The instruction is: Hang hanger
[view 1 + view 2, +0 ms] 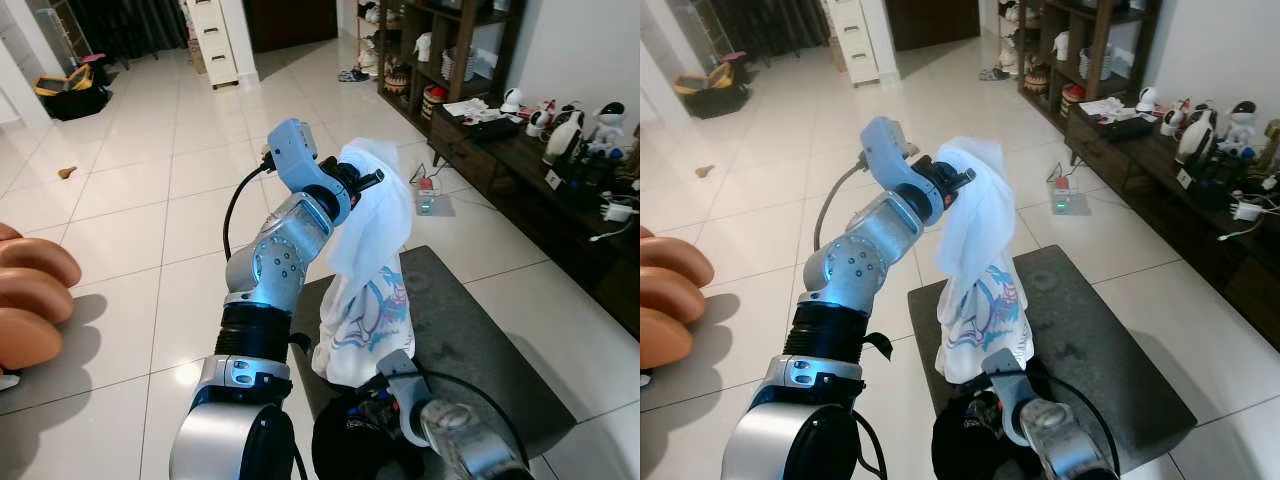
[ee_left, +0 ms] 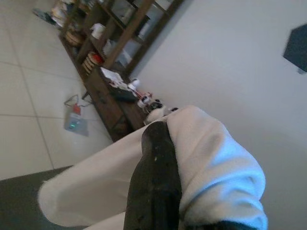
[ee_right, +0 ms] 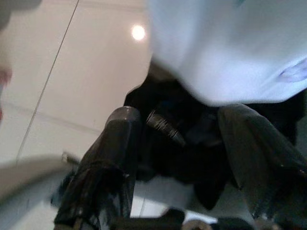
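Over the dark mat [image 1: 480,340] | my left gripper [image 1: 362,182] is raised, clamped on the top of the white garment [image 1: 368,270], which hangs to a black bundle [image 1: 350,435] | right gripper [image 3: 184,143] spread wide just below its hem | hanger itself hidden, so I'd lift slowly and keep the cloth from snagging.

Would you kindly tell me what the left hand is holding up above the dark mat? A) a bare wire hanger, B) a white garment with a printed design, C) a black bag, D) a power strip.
B: the raised left hand is shut on the top of a white garment, which hangs down over the dark mat with a blue print on its lower part.
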`<state>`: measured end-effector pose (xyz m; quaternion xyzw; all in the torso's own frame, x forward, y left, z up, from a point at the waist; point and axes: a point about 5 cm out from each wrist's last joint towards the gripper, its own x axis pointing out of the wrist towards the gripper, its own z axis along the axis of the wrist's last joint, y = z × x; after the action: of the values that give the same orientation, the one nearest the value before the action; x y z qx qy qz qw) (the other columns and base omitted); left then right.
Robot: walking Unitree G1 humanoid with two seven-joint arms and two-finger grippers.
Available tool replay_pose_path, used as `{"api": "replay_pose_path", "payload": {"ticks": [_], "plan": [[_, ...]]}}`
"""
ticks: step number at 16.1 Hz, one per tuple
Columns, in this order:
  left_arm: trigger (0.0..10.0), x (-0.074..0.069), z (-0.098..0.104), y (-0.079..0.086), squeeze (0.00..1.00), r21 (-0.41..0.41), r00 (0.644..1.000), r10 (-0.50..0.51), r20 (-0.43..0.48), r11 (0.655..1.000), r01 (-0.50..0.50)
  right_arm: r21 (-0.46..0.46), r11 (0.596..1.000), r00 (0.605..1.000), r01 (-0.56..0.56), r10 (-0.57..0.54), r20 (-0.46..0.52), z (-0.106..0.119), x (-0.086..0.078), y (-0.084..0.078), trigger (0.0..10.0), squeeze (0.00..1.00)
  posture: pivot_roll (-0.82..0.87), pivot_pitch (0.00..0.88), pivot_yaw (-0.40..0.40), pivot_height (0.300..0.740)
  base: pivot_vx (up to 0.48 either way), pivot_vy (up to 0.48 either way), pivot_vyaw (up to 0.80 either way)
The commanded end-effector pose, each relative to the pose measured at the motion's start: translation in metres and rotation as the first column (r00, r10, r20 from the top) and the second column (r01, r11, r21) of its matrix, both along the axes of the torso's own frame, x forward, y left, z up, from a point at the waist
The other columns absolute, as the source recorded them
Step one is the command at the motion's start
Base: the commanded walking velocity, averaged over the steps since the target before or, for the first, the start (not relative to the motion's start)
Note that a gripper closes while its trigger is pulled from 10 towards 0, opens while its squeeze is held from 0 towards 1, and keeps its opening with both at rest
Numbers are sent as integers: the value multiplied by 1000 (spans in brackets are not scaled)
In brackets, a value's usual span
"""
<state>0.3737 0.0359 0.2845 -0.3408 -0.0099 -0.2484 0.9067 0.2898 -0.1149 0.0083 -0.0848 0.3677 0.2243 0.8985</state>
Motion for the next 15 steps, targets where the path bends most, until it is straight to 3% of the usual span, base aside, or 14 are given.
{"api": "replay_pose_path", "payload": {"ticks": [1, 2, 4, 5, 6, 7, 8, 9, 10, 11, 12, 13, 15], "plan": [[0, -9, 14, -5, 0, -38, 998, -35, 52, 999, 37, 135, 985, 990, 111, -122, 75, 19, 23, 3, 10000, 0, -15, 35, 106, 740, 0, 0, 0], [0, -11, 13, -6, 0, -41, 998, -45, 50, 998, 47, 174, 976, 986, 131, -146, 77, 22, 27, 5, 10000, 0, -15, 35, 106, 740, 0, 0, 0], [0, -13, 6, -8, 0, -27, 998, -59, 36, 998, 60, 103, 987, 984, 122, -134, 115, 21, 28, 6, 10000, 0, -3, 37, 105, 740, 0, 0, 0], [0, -17, 3, -12, 0, 17, 990, -132, 41, 991, 131, 54, 987, 964, 153, -161, 212, 29, 34, -3, 10000, 0, -7, 35, 104, 740, 0, 0, 0], [0, -19, 0, -14, 0, 60, 985, -167, 44, 985, 165, 63, 984, 955, 170, -180, 234, 34, 37, -6, 10000, 0, -7, 35, 104, 740, 0, 0, 0], [0, -21, -12, -16, 0, 186, 980, -199, 23, 964, 191, 111, 985, 940, 134, -161, 301, 50, 43, -9, 10000, 0, -14, 36, 103, 740, 0, 0, 0], [0, -19, -25, -15, 0, 231, 980, -197, -31, 952, 199, 69, 997, 942, -22, -3, 335, 59, 37, -8, 10000, 0, -21, 36, 103, 740, 0, 0, 0], [0, -19, -30, -15, 0, 257, 976, -211, -50, 942, 216, 34, 995, 941, -99, 82, 327, 59, 31, -9, 10000, 0, -33, 34, 98, 740, 0, 0, 0], [0, -26, -40, -17, 0, 321, 951, -303, -66, 896, 308, -39, 986, 934, -160, 164, 319, 58, 24, -18, 10000, 0, -31, 33, 95, 740, 0, 0, 0], [0, -29, -42, -17, 0, 343, 942, -328, -66, 879, 330, -55, 984, 932, -168, 177, 317, 58, 23, -21, 10000, 0, -31, 33, 95, 740, 0, 0, 0], [0, -36, -53, -11, 0, 435, 915, -399, -62, 814, 384, -124, 957, 913, -260, 286, 290, 59, 14, -32, 10000, 0, -30, 35, 91, 740, 0, 0, 0], [0, -38, -58, -7, 0, 474, 909, -411, -68, 789, 392, -155, 942, 903, -297, 330, 274, 59, 10, -35, 10000, 0, -31, 35, 91, 740, 0, 0, 0], [0, -41, -77, 15, 0, 605, 899, -428, -96, 691, 394, -264, 876, 868, -404, 458, 193, 61, -5, -56, 10000, 0, -36, 37, 89, 740, 0, 0, 0]]}}
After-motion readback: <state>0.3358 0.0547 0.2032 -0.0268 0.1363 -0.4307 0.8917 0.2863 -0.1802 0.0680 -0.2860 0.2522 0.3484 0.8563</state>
